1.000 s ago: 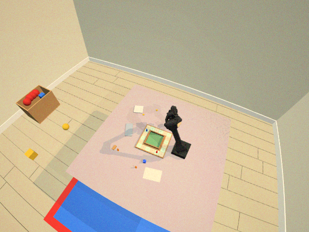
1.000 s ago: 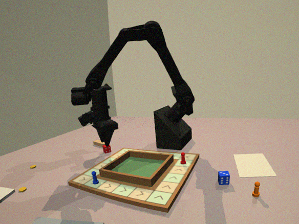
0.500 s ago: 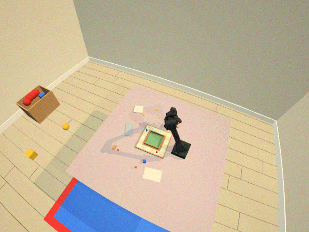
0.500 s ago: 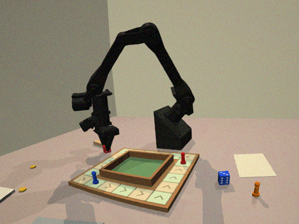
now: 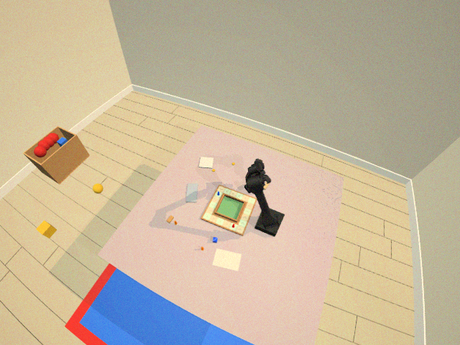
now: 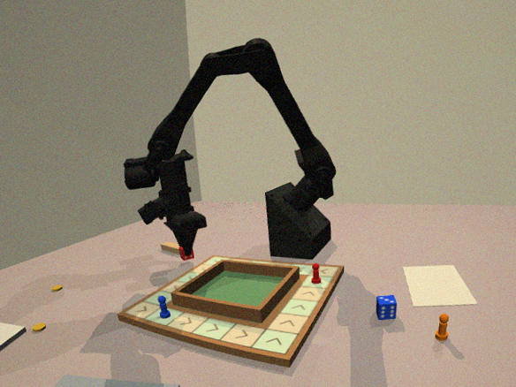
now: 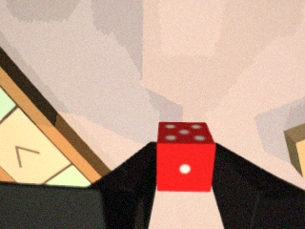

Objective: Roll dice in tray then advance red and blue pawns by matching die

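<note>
The red die (image 7: pixel 185 157) sits pinched between the two black fingers of the gripper (image 6: pixel 185 249), which has closed partway onto its sides. In the wrist view the die's upper face shows five pips and the face toward the camera shows one. It is down at the pink mat (image 6: pixel 420 358), just off the board's far left corner; whether it rests on the mat or is slightly raised is hard to judge from these angles. A small tan wooden block (image 6: pixel 170 247) lies just behind it.

The board (image 6: pixel 239 341) carries a ring of arrow squares around the green-floored tray (image 6: pixel 238 288). The red pawn (image 6: pixel 315 273) stands on a square near the far right corner, the blue pawn (image 6: pixel 163 306) near the front left corner. The blue die (image 6: pixel 385 307) lies on the mat to the right of the board, near an orange pawn (image 6: pixel 442 327) and a cream card (image 6: pixel 438 285).
</note>
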{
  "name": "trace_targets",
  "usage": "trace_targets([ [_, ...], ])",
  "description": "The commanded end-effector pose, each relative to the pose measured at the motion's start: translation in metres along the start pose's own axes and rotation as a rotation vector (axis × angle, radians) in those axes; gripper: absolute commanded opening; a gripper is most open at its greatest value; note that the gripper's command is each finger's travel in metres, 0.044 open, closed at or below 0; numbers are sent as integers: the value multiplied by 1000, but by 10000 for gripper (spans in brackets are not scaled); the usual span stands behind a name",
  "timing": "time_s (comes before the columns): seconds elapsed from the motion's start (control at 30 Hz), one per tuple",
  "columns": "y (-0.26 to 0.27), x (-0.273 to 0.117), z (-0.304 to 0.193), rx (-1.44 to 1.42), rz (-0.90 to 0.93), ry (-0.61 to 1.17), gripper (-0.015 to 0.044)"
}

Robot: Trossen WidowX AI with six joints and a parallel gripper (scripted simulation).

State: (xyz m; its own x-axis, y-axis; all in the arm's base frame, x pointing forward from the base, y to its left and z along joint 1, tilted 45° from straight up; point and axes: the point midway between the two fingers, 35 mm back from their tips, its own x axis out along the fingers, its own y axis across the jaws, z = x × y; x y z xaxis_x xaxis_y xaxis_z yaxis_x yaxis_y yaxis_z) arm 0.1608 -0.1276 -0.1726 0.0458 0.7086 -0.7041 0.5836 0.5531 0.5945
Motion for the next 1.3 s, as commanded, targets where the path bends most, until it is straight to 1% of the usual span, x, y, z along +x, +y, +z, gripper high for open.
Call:
trace_targets([
  [0.0, -1, -31, 10, -14, -17, -27, 0],
  [0.27, 2, -99, 6, -13, -18, -27, 0],
  [0.33, 3, -110, 4, -13, -18, -26, 0],
  [0.53, 11, -111, 5, 19, -22, -28, 0],
  [1.27, 120, -98, 11, 494, -32, -58, 0],
])
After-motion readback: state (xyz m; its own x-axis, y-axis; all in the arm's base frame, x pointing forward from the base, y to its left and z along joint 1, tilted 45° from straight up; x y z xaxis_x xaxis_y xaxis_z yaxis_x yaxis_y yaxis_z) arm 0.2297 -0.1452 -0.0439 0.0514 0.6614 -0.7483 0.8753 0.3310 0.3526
